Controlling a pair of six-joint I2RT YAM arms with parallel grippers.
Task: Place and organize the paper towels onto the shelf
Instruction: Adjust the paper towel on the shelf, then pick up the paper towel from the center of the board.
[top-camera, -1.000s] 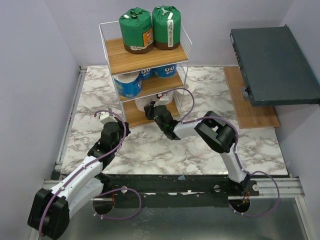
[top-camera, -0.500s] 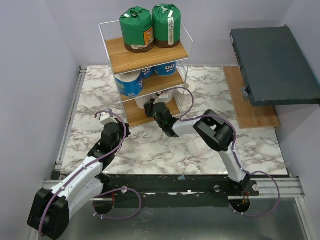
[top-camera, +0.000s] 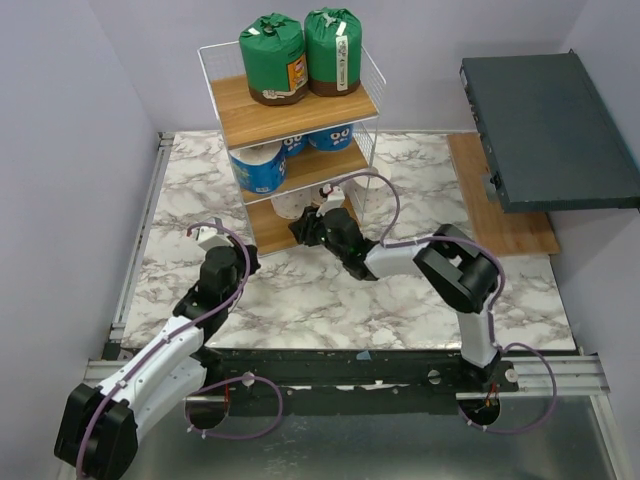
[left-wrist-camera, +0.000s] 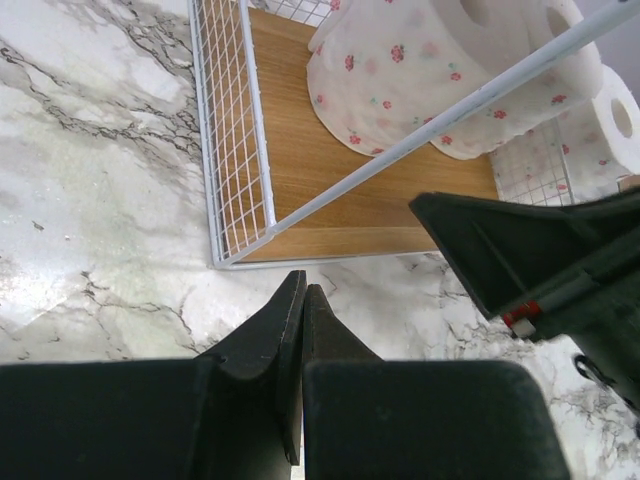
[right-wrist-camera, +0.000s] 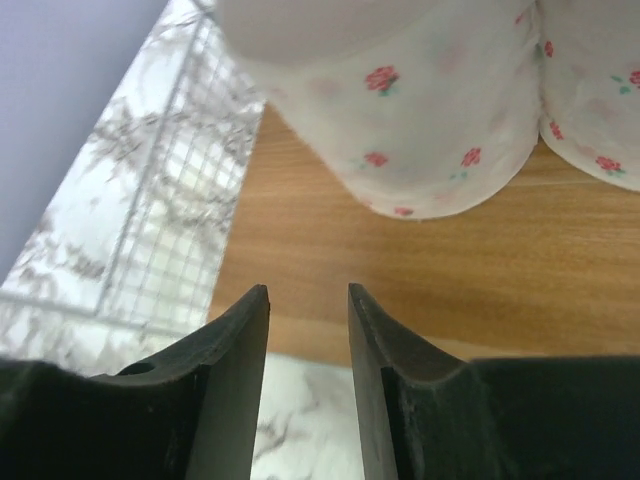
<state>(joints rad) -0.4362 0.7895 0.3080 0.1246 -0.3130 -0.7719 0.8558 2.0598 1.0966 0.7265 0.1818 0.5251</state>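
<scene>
The shelf (top-camera: 290, 110) stands at the back centre. Two green-wrapped rolls (top-camera: 272, 58) sit on its top board, blue-printed rolls (top-camera: 258, 168) on the middle board, and white rolls (top-camera: 297, 205) on the bottom board. My right gripper (top-camera: 303, 228) is at the front edge of the bottom board (right-wrist-camera: 450, 270). It is open (right-wrist-camera: 308, 295) and empty, a short way from a white rose-printed roll (right-wrist-camera: 400, 110). My left gripper (top-camera: 205, 238) is shut (left-wrist-camera: 297, 295) and empty over the marble, just outside the shelf's front left corner (left-wrist-camera: 225, 255).
A dark grey flat box (top-camera: 545, 125) overhangs a wooden board (top-camera: 500, 225) at the right. Walls close in the left and back. The right arm's dark gripper (left-wrist-camera: 540, 260) shows in the left wrist view, close to the shelf front.
My right arm's elbow has swung to the right and its gripper has drawn back slightly from the bottom tier. The left arm has barely moved.
</scene>
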